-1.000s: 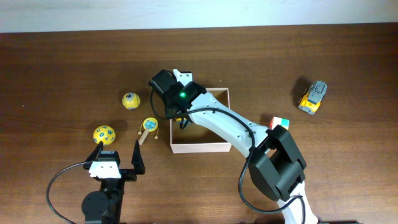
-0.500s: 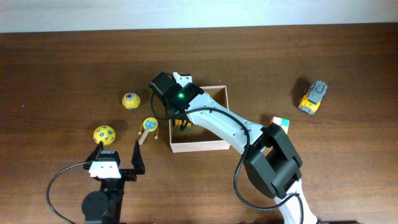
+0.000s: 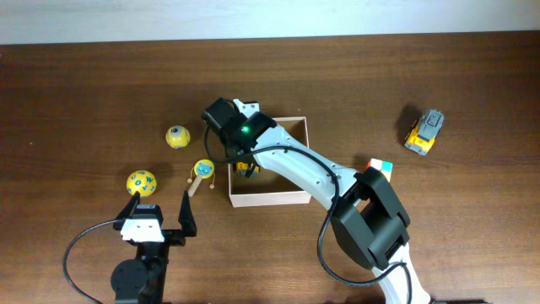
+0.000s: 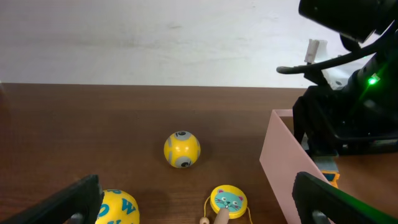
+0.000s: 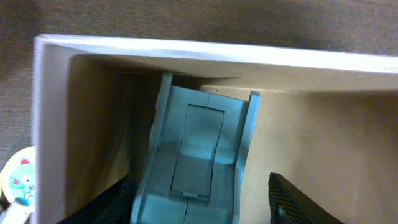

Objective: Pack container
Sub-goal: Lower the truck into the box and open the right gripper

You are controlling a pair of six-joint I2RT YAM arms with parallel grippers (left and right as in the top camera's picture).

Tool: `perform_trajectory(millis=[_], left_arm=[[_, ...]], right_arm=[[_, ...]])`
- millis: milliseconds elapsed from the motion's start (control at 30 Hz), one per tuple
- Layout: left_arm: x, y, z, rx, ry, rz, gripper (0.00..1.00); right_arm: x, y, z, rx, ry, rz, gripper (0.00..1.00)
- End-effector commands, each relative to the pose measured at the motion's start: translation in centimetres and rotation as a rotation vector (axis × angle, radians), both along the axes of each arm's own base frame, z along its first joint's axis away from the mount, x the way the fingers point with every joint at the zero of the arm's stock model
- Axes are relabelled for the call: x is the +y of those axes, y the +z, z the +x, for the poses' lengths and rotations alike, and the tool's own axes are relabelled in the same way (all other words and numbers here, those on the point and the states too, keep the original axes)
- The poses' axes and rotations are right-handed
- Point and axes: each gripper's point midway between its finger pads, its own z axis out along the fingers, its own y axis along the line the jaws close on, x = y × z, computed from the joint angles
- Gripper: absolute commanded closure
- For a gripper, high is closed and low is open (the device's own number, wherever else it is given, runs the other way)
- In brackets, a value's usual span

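The container [image 3: 272, 199], a shallow square box with white walls and a tan inside [image 5: 323, 130], sits mid-table. My right gripper [image 3: 245, 165] reaches down into its left side. Its jaws stand open [image 5: 202, 208] around a grey-blue and yellow toy vehicle [image 5: 193, 155] that lies on the box floor; the right finger [image 5: 298, 199] is clearly apart from it. My left gripper [image 3: 160, 218] hovers open near the front edge, left of the box, with nothing between its fingers [image 4: 202, 211].
Left of the box lie a yellow lettered ball [image 3: 142, 182], a smaller yellow ball [image 3: 177, 136] and a yellow cat-face drum on a stick [image 3: 202, 171]. A colour cube [image 3: 381, 166] and a yellow-grey truck [image 3: 424, 132] lie to the right.
The right gripper's jaws have spread wider inside the box, letting go of the toy vehicle. The box has shifted slightly. The left arm has not moved.
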Motion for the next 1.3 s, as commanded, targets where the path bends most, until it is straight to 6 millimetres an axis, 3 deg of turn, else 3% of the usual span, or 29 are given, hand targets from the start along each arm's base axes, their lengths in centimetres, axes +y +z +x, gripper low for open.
perform_trajectory(millis=[0, 300, 367, 600, 867, 1267], left_arm=[[-0.1, -0.2, 0.0, -0.002, -0.01, 0.015, 0.01], [-0.1, -0.2, 0.0, -0.002, -0.01, 0.015, 0.01], [-0.1, -0.2, 0.0, -0.002, -0.01, 0.015, 0.01], [-0.1, -0.2, 0.0, -0.002, -0.01, 0.015, 0.01], [-0.1, -0.2, 0.0, -0.002, -0.01, 0.015, 0.01], [-0.1, -0.2, 0.0, -0.002, -0.01, 0.015, 0.01]], right_arm=[[0.9, 5.2, 0.7, -0.085, 0.049, 0.047, 0.38], [0.9, 8.3, 0.9, -0.109, 0.091, 0.048, 0.35], [0.0, 8.4, 1.1, -0.106, 0.059, 0.034, 0.35], [-3.8, 7.5, 1.9, -0.057, -0.067, -0.008, 0.36], [-5.0, 6.3, 1.9, -0.049, -0.096, -0.051, 0.36], [-6.6, 2.5, 1.5, -0.013, -0.136, -0.077, 0.36]])
